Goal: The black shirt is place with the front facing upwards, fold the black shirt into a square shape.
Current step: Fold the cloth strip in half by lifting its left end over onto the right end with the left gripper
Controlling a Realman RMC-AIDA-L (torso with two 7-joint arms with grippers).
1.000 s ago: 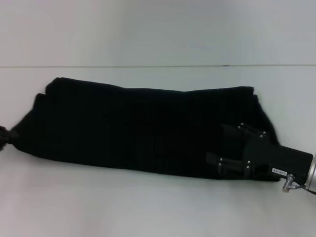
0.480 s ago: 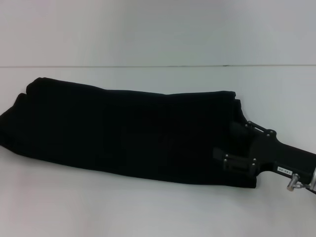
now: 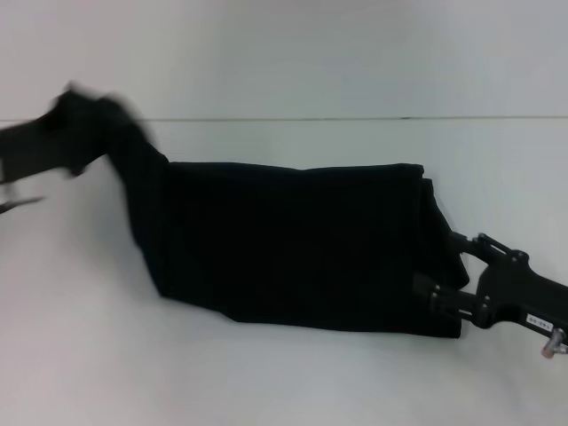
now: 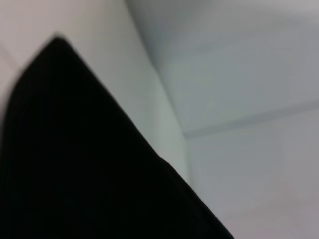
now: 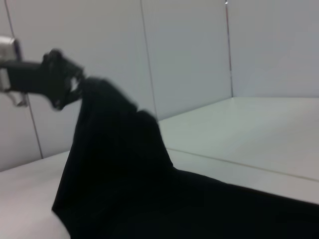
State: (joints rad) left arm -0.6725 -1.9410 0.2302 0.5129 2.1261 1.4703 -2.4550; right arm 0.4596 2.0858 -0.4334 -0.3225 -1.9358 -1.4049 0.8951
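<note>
Now the left gripper (image 3: 84, 133) is raised above the white table (image 3: 293, 382) at the far left of the head view, clenched on one end of the black shirt (image 3: 293, 248), so the cloth rises in a steep ridge from the table up to its fingers. In the right wrist view the same gripper (image 5: 67, 84) shows in the distance with the shirt (image 5: 129, 184) draping down and away from it in a slope. The left wrist view is half filled by the dark cloth (image 4: 75, 169) hanging close below that gripper, with pale wall and table beyond. The rest of the shirt lies as a long folded band on the table, running from below the left gripper toward the right gripper (image 3: 444, 275). That one sits low at the band's opposite end, its two fingers reaching into the edge of the cloth; they are wide open and not pinching the fabric.
</note>
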